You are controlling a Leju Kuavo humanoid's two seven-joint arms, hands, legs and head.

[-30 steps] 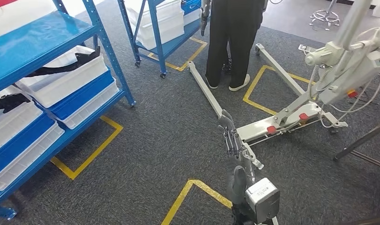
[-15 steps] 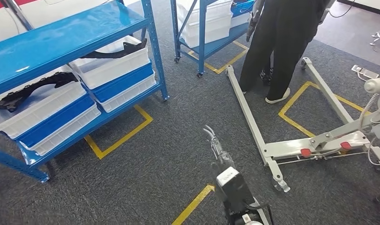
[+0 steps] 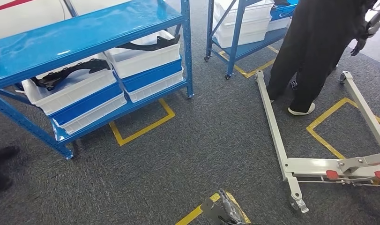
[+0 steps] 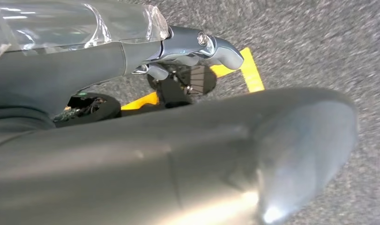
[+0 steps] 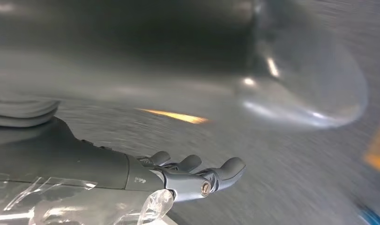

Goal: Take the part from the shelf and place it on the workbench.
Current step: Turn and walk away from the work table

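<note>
Head view: black parts [image 3: 68,70] are seen in white bins [image 3: 70,91] on the blue shelf [image 3: 85,28] at ten o'clock. Left hand [image 4: 192,47] and right hand [image 5: 192,176] are held empty, fingers loosely extended.

head view: from high on the body, facing forward and down over grey carpet [image 3: 188,154], blue shelf [image 3: 85,28] at far left, a person's legs [image 3: 309,61] at upper right.
left wrist view: close behind the left hand [image 4: 188,51], aimed down at carpet and a yellow floor line [image 4: 251,70]; turned on its side.
right wrist view: close behind the right hand [image 5: 188,176], aimed at blurred carpet.
shared: carpet and yellow floor tape.
</note>
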